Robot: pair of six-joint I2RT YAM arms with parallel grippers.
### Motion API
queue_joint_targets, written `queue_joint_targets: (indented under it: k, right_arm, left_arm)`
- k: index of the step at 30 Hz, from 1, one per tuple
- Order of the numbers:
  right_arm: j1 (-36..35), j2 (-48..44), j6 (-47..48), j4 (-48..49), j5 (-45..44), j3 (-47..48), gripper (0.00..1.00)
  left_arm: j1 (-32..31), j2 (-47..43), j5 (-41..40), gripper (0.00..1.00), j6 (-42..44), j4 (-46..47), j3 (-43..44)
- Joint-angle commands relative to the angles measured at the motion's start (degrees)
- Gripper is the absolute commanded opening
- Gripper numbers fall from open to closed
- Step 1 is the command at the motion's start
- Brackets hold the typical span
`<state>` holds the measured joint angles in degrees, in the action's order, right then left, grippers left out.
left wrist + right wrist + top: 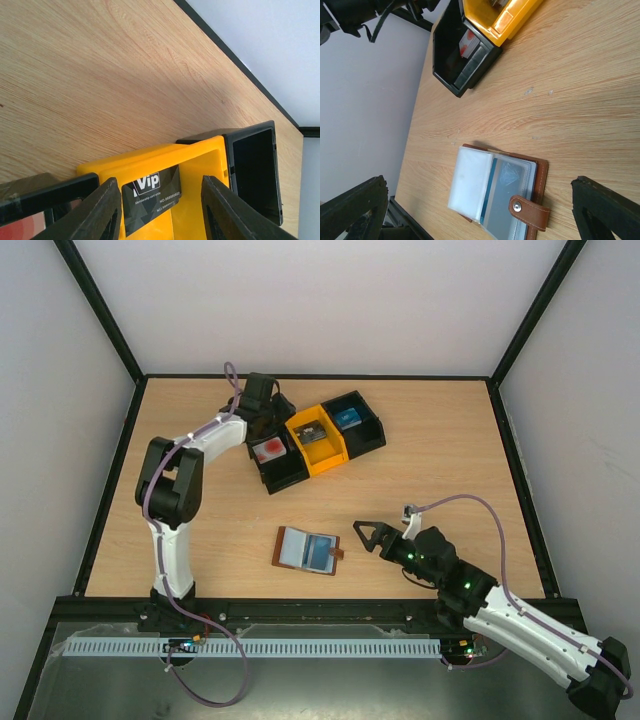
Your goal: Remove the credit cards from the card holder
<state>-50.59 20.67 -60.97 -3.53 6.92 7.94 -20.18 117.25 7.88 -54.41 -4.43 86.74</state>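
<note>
Biggest thing first: the wooden desk (430, 460), with a row of three bins toward its far edge, about midway across: a black bin (283, 480), an orange bin (325, 462) and another black bin (365, 443). The card holder (300, 548) lies flat and open close to the desk's near edge, about midway between the left and right edges. Its long axis runs roughly left to right along that edge, tipped only a little. The strap tab (530, 212) sticks out of the end facing the desk's right edge, so it points straight at the right gripper (362, 537). That one sits just to the right of the holder, level with it, jaws spread wide and touching nothing. From its wrist camera the holder lies right in the gap between the two fingers, pale sleeves (470, 182) up, with a blue strip showing through them; can't tell if that's a card. The left gripper (160, 182) is way off over the orange bin by the far edge, well apart from the holder. Its jaws stand partly apart with the dark grey card (150, 197) between them, down in the bin. The card's long side runs across from one finger to the other, print facing the camera, and yellow shows between the card and the finger on the right of that wrist view, so it isn't clamped.
</note>
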Motion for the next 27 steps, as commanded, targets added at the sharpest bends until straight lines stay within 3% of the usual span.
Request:
queue_joint_targets:
  k: [1,6,12,19,27]
  right_arm:
    - [-0.21,1.01,-0.66,0.51,-0.18,-0.4,0.97]
    - [-0.19,2.37,-1.4,-1.65,-2.36,0.3,0.98]
    - [-0.17,2.01,-2.4,-7.2,-5.82,0.61,0.98]
    - [-0.19,0.9,-2.09,-3.77,-2.94,-0.78,0.99]
    - [-0.18,11.31,-2.45,2.73,0.03,-0.59,0.69]
  left_arm:
    - [0.32,-3.65,-0.5,0.47,1.76,-1.7,0.8]
    - [0.28,-6.87,1.03,0.5,3.5,-1.36,-1.92]
    - [0.1,-16.16,6.63,0.54,5.89,-0.46,-11.06]
    - [-0.51,-27.5,11.54,0.56,10.7,-0.51,-24.95]
    - [-8.35,-39.73,13.18,0.51,13.55,-1.02,-39.88]
